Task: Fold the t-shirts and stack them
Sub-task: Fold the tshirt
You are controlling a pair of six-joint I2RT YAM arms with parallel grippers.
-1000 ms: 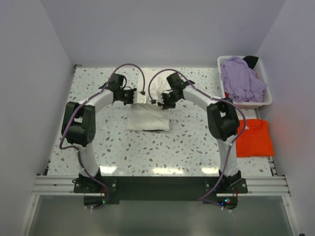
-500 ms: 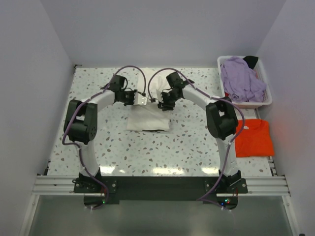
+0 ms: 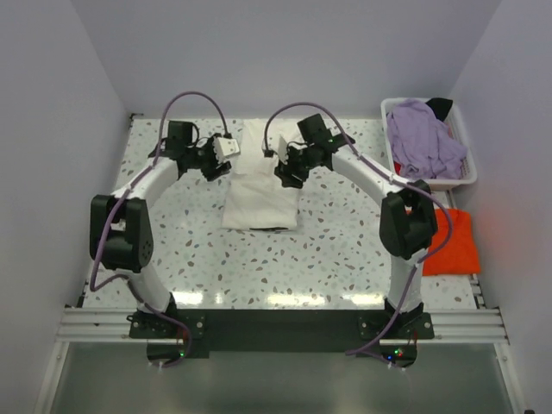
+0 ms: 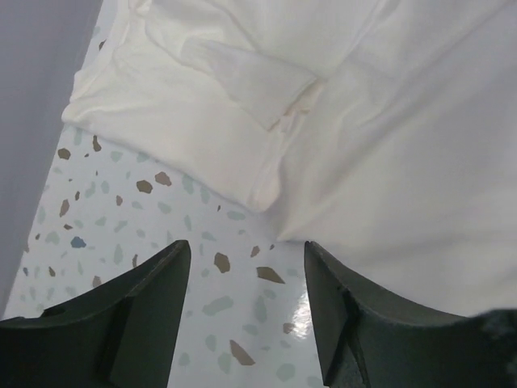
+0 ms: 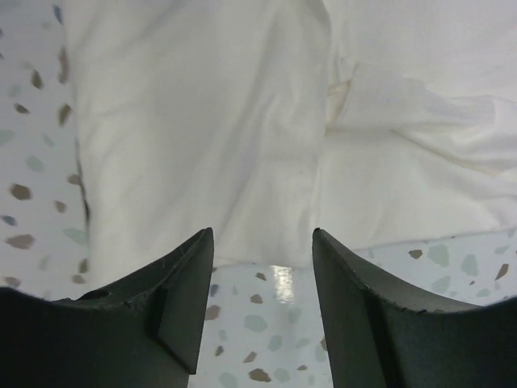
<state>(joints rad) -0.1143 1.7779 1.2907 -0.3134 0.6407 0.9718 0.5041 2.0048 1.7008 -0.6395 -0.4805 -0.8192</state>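
Okay, left gripper (image 4: 246, 246) and right gripper (image 5: 262, 234) both partly open, holding nothing; cream-white t-shirt (image 3: 261, 194) lies on tabletop (image 3: 328, 241) between them, edges just beyond both grippers' tips.

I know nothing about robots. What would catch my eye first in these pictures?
A cream-white t-shirt, seemingly partly folded, lies in the middle of the speckled table, with the left gripper and right gripper open and empty at either side of its far end. In the far right corner a lavender t-shirt is heaped in a white basket, with an orange-red t-shirt flat on the table just nearer.
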